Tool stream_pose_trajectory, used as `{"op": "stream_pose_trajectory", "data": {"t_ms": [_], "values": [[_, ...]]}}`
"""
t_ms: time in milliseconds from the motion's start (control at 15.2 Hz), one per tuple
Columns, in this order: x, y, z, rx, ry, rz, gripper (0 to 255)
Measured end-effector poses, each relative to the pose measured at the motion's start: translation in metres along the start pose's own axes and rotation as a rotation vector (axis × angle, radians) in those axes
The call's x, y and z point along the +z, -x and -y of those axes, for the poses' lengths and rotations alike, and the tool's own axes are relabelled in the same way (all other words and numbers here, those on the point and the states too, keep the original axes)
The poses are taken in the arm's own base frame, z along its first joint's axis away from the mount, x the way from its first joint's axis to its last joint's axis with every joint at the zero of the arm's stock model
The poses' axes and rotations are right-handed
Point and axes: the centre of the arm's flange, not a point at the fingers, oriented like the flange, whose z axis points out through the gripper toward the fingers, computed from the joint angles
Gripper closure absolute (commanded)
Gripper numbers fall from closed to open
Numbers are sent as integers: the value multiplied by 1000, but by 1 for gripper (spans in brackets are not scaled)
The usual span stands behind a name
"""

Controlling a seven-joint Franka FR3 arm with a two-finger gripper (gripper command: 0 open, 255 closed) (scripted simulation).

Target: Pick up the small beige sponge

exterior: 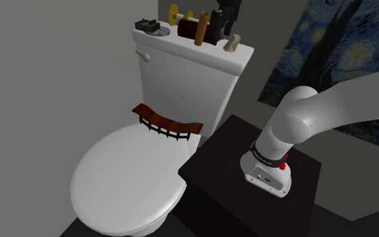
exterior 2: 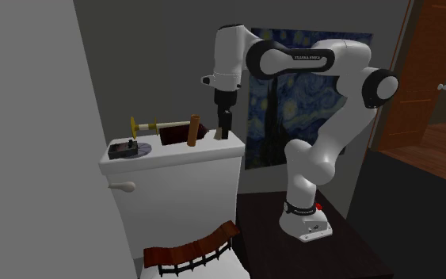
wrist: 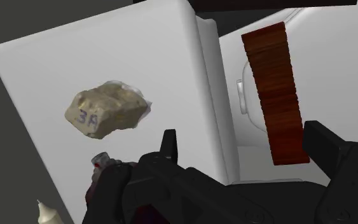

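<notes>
Claw (wrist: 243, 135) hangs over the white toilet tank lid (exterior: 204, 55). You have its fingers spread apart, gripping nothing. The beige sponge (wrist: 107, 111) is lumpy and marked "3A". It lies on the lid off to one side of the fingers, clear of both. In the shoulder view it sits at the lid's right end, near a brown upright cylinder (exterior: 200, 30) and a dark red bottle (exterior: 188, 28). A curved wooden rack (exterior: 167, 126) rests on the toilet seat cover below the tank.

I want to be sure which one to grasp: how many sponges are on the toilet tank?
1. The sponge lies on the tank lid, at the end near the open tool, untouched. Another could hide behind the bottle.
</notes>
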Motion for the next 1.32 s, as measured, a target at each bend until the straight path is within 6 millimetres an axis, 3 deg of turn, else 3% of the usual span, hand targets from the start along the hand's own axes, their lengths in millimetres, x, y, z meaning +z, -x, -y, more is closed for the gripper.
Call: {"op": "stream_pose_trajectory", "data": {"t_ms": [66, 198, 660, 726, 1254, 1320], "values": [[0, 0, 0, 0, 0, 0, 0], [-1, 2, -22, 2, -41, -16, 0], [7, 21, -147, 4, -267, -107, 0], [8, 24, -156, 4, -284, -115, 0], [45, 28, -159, 2, -302, -123, 0], [47, 28, -159, 2, -302, -123, 255]]}}
